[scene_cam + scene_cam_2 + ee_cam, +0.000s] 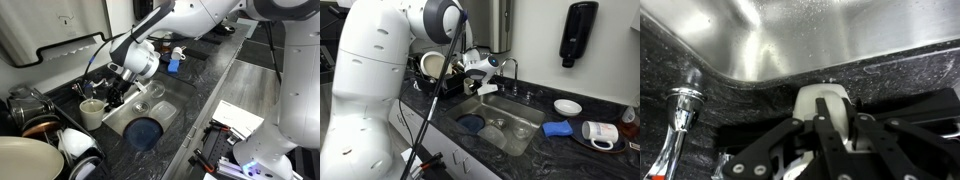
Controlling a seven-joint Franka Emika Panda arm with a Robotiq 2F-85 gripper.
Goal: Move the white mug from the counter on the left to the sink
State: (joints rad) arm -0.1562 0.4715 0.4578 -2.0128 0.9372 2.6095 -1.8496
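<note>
The white mug (91, 112) stands on the dark speckled counter (62, 98) just left of the steel sink (118, 119). My gripper (110, 98) holds the mug's sink-side handle. In the wrist view the mug (818, 100) sits between my two black fingers (837, 112), which are drawn close together on its handle. The sink basin (830, 35) fills the top of that view. In an exterior view the mug shows beside the gripper (470, 66), with the sink (515, 105) in front of it.
A blue round item (145, 132) lies in the sink. The chrome faucet (510, 68) stands behind the basin. Stacked bowls and pans (45, 135) crowd the counter by the mug. A blue sponge (558, 128), a small white dish (567, 106) and another mug (601, 133) lie beyond the sink.
</note>
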